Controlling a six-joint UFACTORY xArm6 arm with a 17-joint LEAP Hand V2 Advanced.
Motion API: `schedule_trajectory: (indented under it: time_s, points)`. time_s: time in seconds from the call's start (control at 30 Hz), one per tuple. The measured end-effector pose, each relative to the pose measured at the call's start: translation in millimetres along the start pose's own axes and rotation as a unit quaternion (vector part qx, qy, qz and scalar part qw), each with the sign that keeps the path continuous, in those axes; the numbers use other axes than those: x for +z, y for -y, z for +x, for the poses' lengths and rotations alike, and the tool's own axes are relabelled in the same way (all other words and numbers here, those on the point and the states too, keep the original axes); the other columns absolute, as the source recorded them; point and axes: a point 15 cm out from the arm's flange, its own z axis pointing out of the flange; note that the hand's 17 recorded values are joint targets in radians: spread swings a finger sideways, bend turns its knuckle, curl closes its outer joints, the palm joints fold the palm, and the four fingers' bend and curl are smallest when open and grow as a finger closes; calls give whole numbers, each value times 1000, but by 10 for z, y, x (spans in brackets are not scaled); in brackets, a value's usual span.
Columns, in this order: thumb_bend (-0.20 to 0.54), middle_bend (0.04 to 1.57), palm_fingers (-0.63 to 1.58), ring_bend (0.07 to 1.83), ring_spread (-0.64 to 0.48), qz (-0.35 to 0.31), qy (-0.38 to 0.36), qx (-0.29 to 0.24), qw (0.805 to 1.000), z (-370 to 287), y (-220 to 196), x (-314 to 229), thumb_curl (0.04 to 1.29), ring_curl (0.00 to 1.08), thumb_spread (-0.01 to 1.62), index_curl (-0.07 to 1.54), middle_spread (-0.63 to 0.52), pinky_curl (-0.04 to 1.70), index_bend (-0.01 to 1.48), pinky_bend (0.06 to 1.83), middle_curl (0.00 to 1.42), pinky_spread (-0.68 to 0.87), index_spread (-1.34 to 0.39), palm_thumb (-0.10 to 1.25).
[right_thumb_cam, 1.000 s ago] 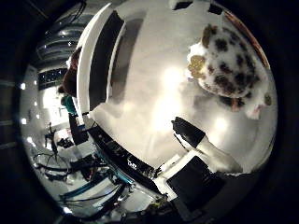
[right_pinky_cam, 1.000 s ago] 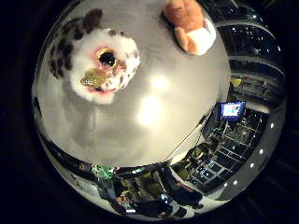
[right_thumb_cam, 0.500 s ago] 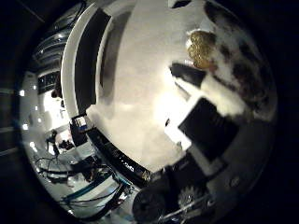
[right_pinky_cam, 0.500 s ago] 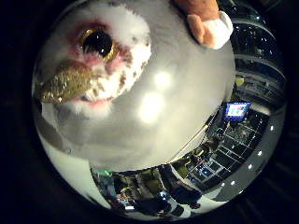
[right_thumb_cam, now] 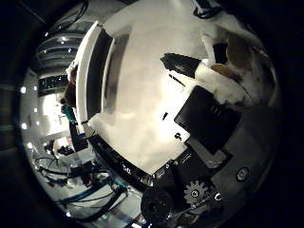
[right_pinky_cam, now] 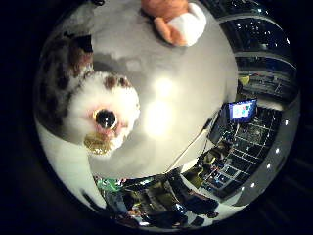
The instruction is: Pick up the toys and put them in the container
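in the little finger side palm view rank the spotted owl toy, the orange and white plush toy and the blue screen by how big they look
1. Spotted owl toy, largest, though it sits close to the palm, which inflates it.
2. Orange and white plush toy, partly cut off at the view's edge, so its full extent is unsure.
3. Blue screen, smallest, far off in the room.

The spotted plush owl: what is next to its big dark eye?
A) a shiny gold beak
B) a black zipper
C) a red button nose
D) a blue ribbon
A: the spotted plush owl shows a glittery gold beak just beside its dark eye, on white and pink fur.
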Motion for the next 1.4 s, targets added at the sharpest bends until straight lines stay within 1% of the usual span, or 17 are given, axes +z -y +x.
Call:
schedule_trajectory:
  time_s: [0.2,0.3,0.43,0.57,0.77,1.03,1.23,1.37,1.4]
  points:
    - [-21,1288,1219,1408,-167,7,-6,5,1000,-26,-237,-664,449,599,946,668,-90,825,1166,1239,640,-186,-199,888]
    - [-23,1300,1216,1421,-166,23,-10,-2,1000,-157,-311,-1053,455,593,946,662,-88,870,1174,1218,629,-183,-196,889]
    - [-23,1311,1213,1428,-165,31,6,-41,999,-725,-376,-1431,459,587,946,657,-87,907,1180,1196,621,-184,-194,888]
    - [-19,1316,1213,1433,-164,35,48,-71,996,-1427,-437,-1481,464,580,952,651,-86,954,1185,1176,611,-188,-193,895]
    - [-23,1320,1213,1436,-164,27,66,-124,990,-2520,-359,-1457,467,575,956,646,-86,994,1188,1155,604,-192,-192,898]
    - [-22,1330,1216,1439,-163,94,76,-181,976,-3727,162,-1437,475,566,956,638,-85,1065,1191,1112,590,-202,-191,905]
    - [-21,1336,1218,1440,-163,167,86,-205,961,-4245,575,-1433,476,562,956,634,-86,1094,1192,1084,586,-208,-191,909]
    - [-22,1332,1208,1432,-156,212,92,-221,947,-4502,732,-1466,474,560,955,633,-85,1091,1188,1062,582,-215,-189,909]
    - [-26,1306,1180,1417,-158,223,91,-224,944,-4534,766,-1481,473,551,945,621,-91,1052,1126,1036,572,-238,-204,903]
